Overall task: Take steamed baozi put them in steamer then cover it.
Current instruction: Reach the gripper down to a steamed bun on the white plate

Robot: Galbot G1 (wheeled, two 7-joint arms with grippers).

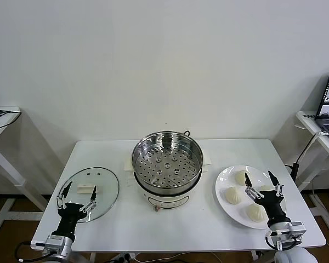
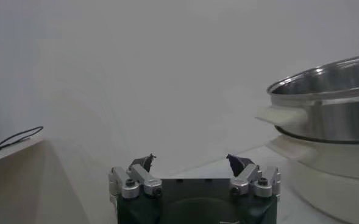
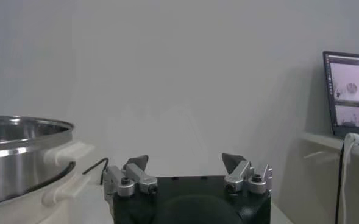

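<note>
Task at opening step: nothing loaded yet.

Lower left of head view: left end effector (image 1: 76, 198) spread wide, empty, over near rim of glass lid (image 1: 90, 193) lying flat on white surface (image 1: 126, 224).

Centre: steamer (image 1: 167, 160) uncovered, basket bare.

Lower right: white plate (image 1: 226, 197) with baozi (image 1: 232, 194), near surface's right edge; right end effector (image 1: 262, 185) wide open, empty, above them.

Next move likely: right end effector lowers onto one bun, gentle grip, then lift over tall steel rim. Open room between plate and steamer.

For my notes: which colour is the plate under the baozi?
White plate; the head view shows it best.
</note>
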